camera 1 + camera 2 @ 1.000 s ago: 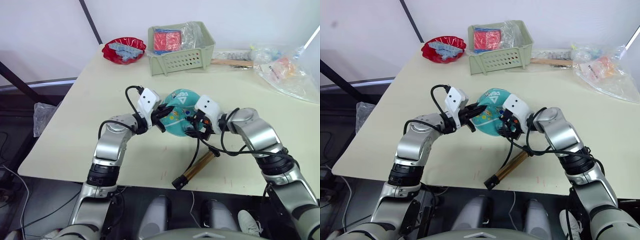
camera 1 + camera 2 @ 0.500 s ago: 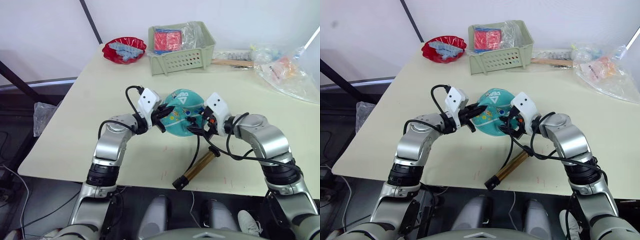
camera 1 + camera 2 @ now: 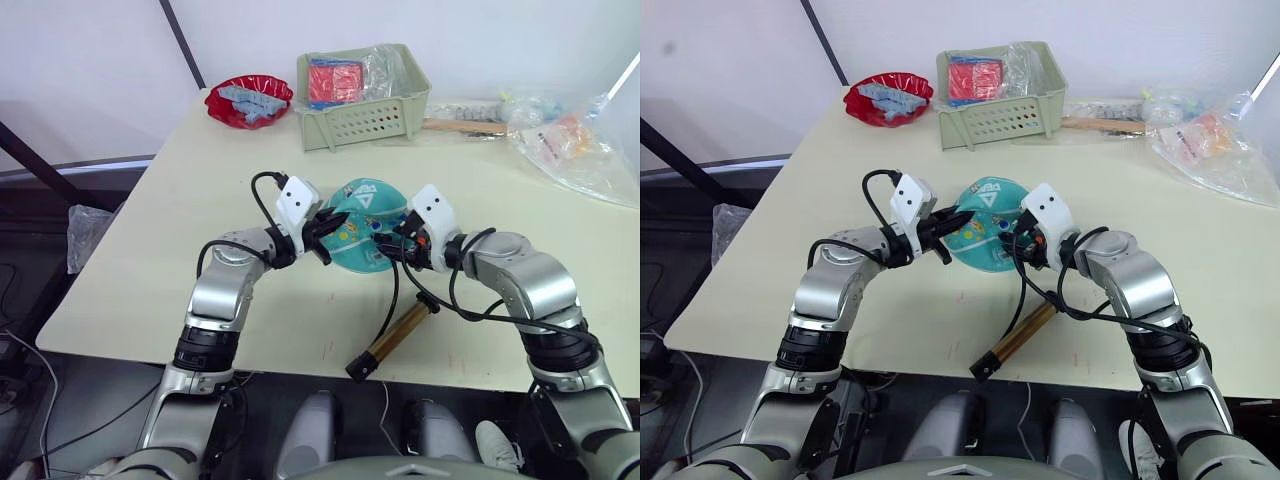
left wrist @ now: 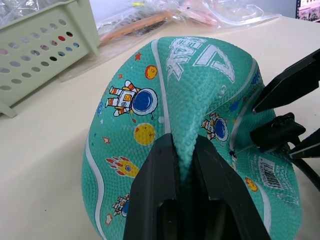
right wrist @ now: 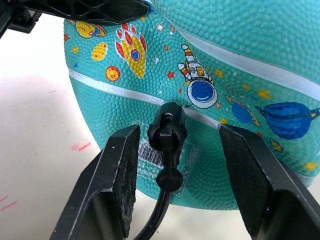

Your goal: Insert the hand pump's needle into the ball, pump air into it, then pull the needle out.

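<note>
A slack teal ball [image 3: 358,228] printed with astronauts and rockets lies mid-table. My left gripper [image 4: 186,172] is shut on a raised fold of the ball [image 4: 165,95] at its left side. The needle's black fitting [image 5: 167,131] stands against the ball [image 5: 240,60]; its metal tip is hidden there. My right gripper [image 5: 180,135] is open, one finger [image 5: 119,185] on each side of the fitting, not touching it. The thin black hose [image 3: 395,290] runs down to the hand pump [image 3: 397,334], whose gold barrel lies near the table's front edge.
At the back stand a pale green basket [image 3: 365,122] holding a red packet and a red bowl [image 3: 247,102] of blue pieces. Plastic bags [image 3: 570,140] and a wooden-handled tool [image 3: 460,125] lie at the back right. The pump's foot sits close to the front edge.
My right wrist has drawn back a little to the right from the ball and its elbow has swung outward. Ball, pump and left gripper have stayed put.
</note>
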